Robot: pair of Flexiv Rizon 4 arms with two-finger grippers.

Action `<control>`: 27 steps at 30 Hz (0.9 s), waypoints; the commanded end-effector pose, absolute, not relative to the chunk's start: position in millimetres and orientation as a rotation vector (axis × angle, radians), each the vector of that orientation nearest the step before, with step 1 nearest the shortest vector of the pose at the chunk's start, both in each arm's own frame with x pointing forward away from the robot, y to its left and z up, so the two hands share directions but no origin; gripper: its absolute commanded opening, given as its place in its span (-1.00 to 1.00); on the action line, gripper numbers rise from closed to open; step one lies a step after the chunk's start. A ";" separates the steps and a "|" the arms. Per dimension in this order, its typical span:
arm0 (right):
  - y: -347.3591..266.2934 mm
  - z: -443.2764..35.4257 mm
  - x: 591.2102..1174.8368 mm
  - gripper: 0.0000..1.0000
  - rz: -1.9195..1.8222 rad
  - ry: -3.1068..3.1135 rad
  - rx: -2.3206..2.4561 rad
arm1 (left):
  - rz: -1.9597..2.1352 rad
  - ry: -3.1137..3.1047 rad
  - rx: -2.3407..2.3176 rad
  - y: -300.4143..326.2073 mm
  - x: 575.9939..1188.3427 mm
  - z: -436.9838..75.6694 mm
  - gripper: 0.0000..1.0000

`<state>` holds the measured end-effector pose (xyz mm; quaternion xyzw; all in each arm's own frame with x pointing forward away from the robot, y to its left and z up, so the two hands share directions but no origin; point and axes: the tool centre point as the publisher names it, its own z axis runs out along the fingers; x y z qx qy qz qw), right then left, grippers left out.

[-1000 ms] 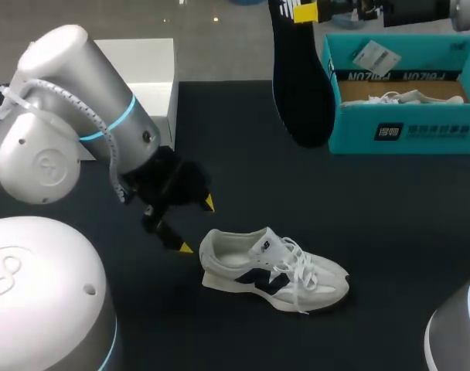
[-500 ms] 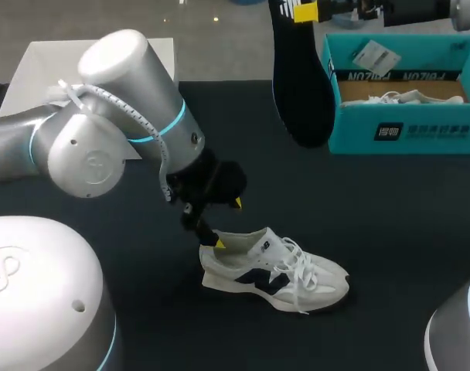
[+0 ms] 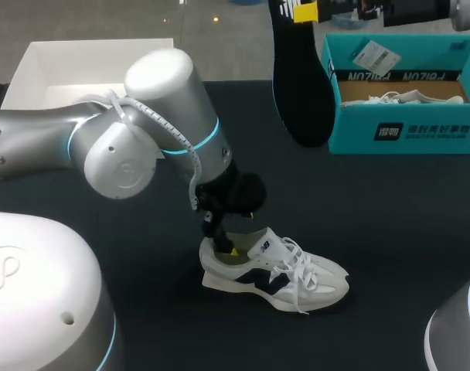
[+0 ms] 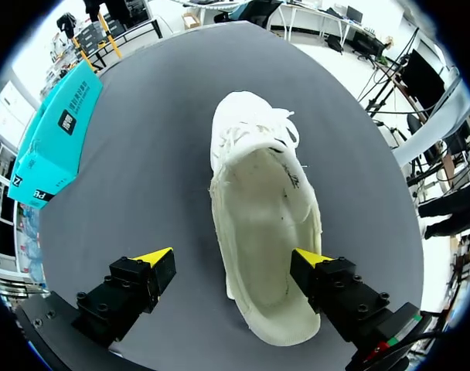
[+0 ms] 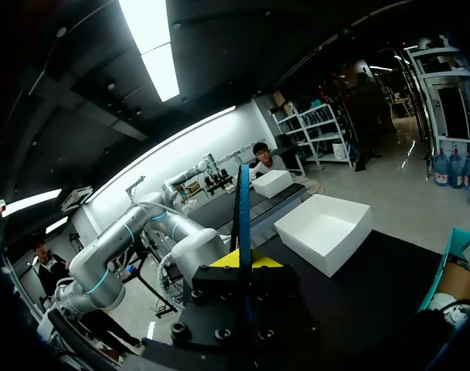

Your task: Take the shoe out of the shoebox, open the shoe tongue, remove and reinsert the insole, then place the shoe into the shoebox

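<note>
Mostly white, the shoe (image 3: 277, 274) bears a navy side mark.

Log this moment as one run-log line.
left gripper: open, over heel of white sneaker with navy side mark | right gripper: shut on black insole, aloft beside teal cardboard shoebox | insole not reinserted

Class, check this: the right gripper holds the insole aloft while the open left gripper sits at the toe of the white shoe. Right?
Not the toe: the open left gripper sits at the heel of the white shoe, as the left wrist view shows. The right gripper does hold the insole aloft.
</note>
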<state>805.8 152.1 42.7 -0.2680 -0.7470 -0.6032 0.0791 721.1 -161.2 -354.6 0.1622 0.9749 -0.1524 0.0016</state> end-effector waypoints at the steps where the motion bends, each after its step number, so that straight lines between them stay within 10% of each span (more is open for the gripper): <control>1: 153.5 42.6 806.3 -1.00 -1.803 -2.237 -0.806 | -0.475 3.068 0.508 -168.0 725.9 -366.1 1.00; 5: 153.5 42.6 806.3 -1.00 -1.803 -2.237 -0.806 | -0.460 3.077 0.507 -170.3 728.4 -372.1 0.84; 8: 153.5 42.6 806.3 -1.00 -1.803 -2.237 -0.806 | -0.446 3.077 0.534 -171.6 729.7 -374.7 -1.00; 27: 153.5 42.6 806.3 -1.00 -1.803 -2.237 -0.806 | -0.482 3.090 0.654 -169.7 726.9 -379.5 -1.00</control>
